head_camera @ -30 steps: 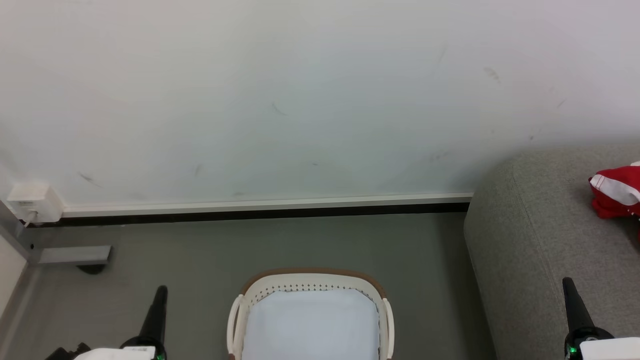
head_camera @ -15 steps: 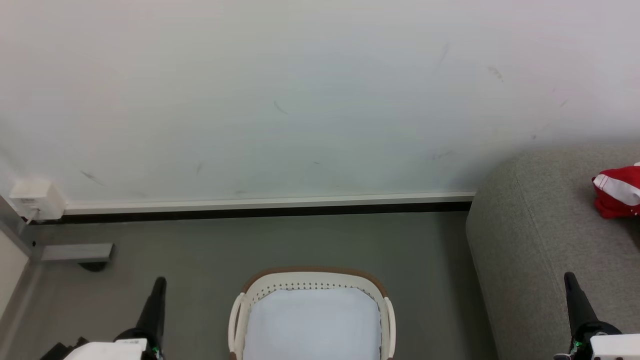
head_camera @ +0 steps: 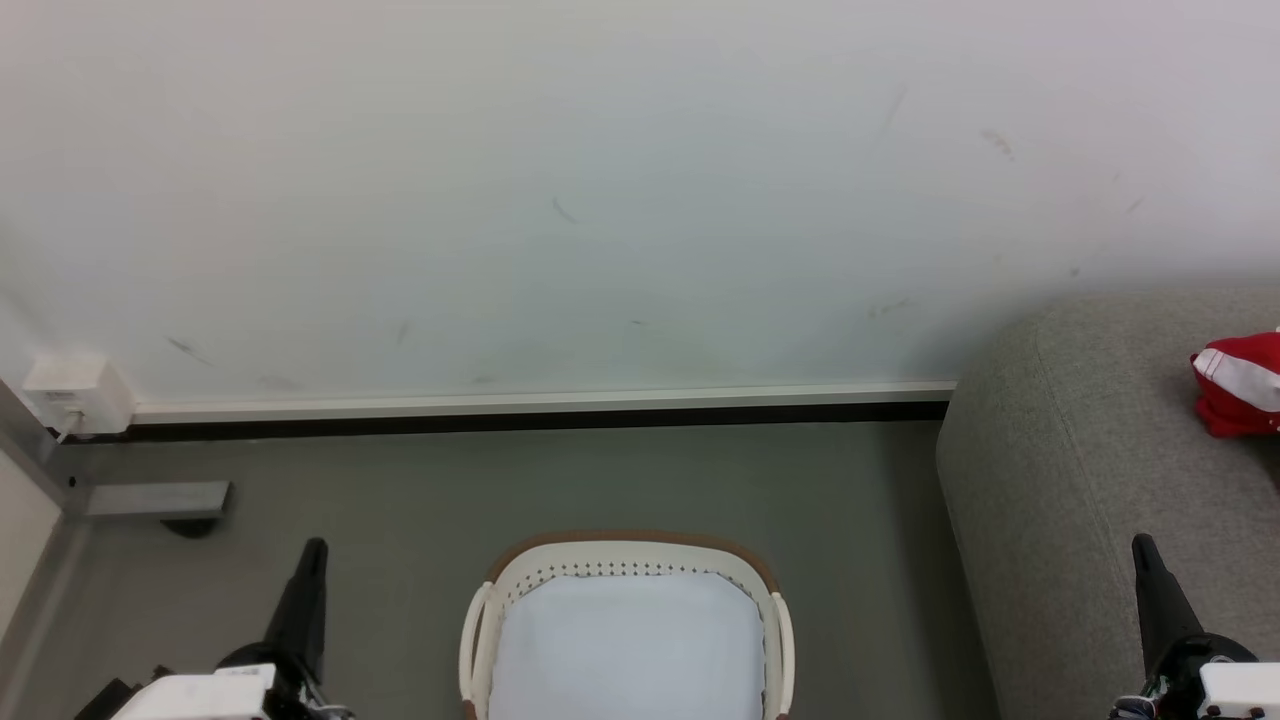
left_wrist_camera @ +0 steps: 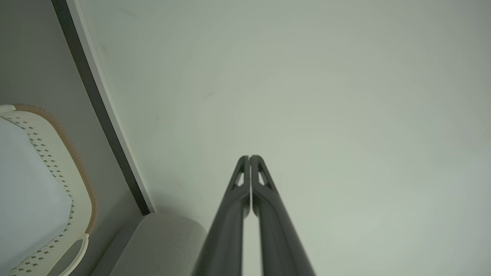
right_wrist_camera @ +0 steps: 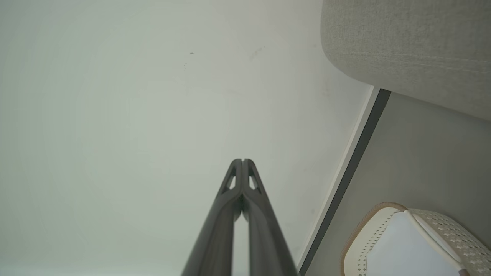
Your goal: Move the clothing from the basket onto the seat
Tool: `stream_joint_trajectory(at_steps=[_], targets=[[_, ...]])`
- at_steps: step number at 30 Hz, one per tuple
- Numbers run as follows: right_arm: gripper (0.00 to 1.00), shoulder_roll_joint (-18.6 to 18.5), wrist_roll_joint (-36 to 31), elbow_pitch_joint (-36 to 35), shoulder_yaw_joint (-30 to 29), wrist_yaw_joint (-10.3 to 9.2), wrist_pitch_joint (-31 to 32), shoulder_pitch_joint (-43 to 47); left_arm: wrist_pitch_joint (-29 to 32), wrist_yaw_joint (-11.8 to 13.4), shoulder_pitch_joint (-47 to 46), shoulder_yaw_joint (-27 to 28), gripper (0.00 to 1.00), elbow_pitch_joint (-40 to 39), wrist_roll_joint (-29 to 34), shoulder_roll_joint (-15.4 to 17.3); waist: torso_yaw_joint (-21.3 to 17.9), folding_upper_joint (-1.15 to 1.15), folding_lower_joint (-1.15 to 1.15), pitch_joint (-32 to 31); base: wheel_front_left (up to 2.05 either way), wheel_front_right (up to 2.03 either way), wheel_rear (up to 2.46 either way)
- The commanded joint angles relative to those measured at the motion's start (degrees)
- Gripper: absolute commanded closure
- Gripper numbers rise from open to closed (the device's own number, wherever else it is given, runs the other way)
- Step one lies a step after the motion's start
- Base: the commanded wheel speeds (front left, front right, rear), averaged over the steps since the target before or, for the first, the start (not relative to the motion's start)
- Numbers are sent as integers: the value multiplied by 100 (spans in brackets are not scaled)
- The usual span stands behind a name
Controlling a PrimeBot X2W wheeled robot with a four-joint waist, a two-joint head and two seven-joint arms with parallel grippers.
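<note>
Below a pale wall [head_camera: 600, 200], clothing [head_camera: 1240, 400] lies on the seat [head_camera: 1060, 480], the basket [head_camera: 625, 545] bare to its liner [head_camera: 625, 650], so left gripper [left_wrist_camera: 250, 157] and right gripper [right_wrist_camera: 243, 161] seemingly idle, fingers together, empty

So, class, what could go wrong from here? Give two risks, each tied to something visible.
1. The bright red, white-striped fabric clothing on the large grey upholstered seat is cut off by the head view's edge, so a piece slipping off might go unnoticed.
2. The oval white plastic basket shows a pale liner sheet, which might be grabbed by mistake or hide a garment.
</note>
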Motion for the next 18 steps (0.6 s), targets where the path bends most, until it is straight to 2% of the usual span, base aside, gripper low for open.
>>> stream_joint_trajectory(at_steps=[1,18], targets=[[100,-50,161,-43,-34,-12,42,-77,44,-34,-73,22,100,-21,-123,44,4,0,0,3,0,0,0],[100,-50,198,-44,-38,-12,63,-83,64,-30,-81,27,100,-22,-195,43,9,0,0,7,0,0,0]])
